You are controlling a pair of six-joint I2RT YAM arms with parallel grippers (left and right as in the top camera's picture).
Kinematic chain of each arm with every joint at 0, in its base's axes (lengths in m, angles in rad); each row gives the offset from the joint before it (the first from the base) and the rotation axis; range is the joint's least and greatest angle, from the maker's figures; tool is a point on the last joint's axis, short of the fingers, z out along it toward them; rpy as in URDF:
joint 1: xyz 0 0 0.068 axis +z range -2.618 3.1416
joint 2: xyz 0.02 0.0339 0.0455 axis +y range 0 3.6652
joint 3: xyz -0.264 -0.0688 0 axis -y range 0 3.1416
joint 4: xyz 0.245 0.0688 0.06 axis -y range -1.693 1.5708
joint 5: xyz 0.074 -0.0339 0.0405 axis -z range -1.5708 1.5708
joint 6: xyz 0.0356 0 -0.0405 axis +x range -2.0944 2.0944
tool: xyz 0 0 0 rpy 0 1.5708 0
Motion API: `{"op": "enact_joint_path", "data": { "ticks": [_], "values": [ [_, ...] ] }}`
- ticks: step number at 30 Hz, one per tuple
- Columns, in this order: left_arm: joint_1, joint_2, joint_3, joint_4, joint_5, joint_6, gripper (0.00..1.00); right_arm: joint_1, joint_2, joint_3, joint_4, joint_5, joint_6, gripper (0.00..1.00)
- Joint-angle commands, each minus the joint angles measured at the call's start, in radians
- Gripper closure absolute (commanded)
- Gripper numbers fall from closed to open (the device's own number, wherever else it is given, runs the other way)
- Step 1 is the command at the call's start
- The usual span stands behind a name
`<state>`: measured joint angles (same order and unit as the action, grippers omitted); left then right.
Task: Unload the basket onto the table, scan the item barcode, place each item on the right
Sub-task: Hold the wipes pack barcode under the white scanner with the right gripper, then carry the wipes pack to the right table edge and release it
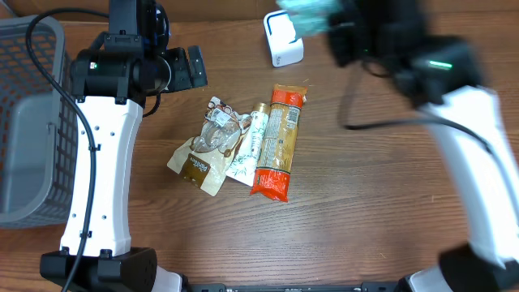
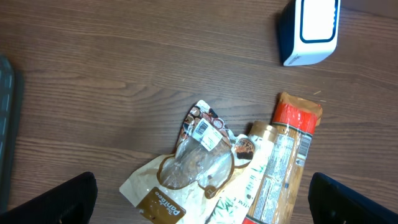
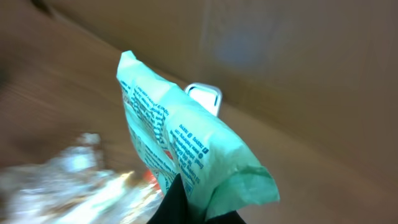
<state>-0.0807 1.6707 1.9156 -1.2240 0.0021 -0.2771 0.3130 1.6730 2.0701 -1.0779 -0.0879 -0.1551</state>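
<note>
While right end effector [image 3: 189,208] grips green packet [image 3: 186,149] aloft near white scanner [image 1: 282,40], we advise: turn barcode face toward scanner window, steady wrist, approach slowly. Barcode not legible to us. Left end effector [image 1: 185,69] open, empty, above packet pile [image 1: 235,150] on tabletop [image 1: 365,203].

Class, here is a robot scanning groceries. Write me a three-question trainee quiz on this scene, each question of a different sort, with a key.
1. True or false: the right claw is shut on the green packet.
2. The left claw is: A) open, holding nothing; B) shut on the orange pack; C) shut on the scanner.
3. Short answer: what is the grey container at the table's edge beside the left arm?

Key: 1 true; 2 A; 3 a mesh basket.
</note>
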Motion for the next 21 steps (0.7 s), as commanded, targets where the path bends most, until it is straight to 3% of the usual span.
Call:
{"op": "enact_joint_path", "data": {
  "ticks": [1,5,8,13,21],
  "values": [
    [0.002,-0.004,-0.006,0.001,-0.012,0.019,0.0,-0.14,-0.011,-0.004,-0.122,-0.222,0.266,0.96],
    [0.002,-0.004,-0.006,0.001,-0.012,0.019,0.0,-0.326,-0.002,-0.037,-0.262,-0.232,0.347,0.96],
    [0.002,-0.004,-0.006,0.001,-0.012,0.019,0.0,-0.449,0.007,-0.128,-0.243,-0.297,0.362,0.96],
    [0.002,-0.004,-0.006,0.001,-0.012,0.019,0.0,-0.626,0.011,-0.411,-0.03,-0.348,0.51,0.96],
    [0.002,-0.004,-0.006,0.001,-0.012,0.019,0.0,-0.76,0.011,-0.861,0.4,-0.348,0.756,0.96]
  ]
}}
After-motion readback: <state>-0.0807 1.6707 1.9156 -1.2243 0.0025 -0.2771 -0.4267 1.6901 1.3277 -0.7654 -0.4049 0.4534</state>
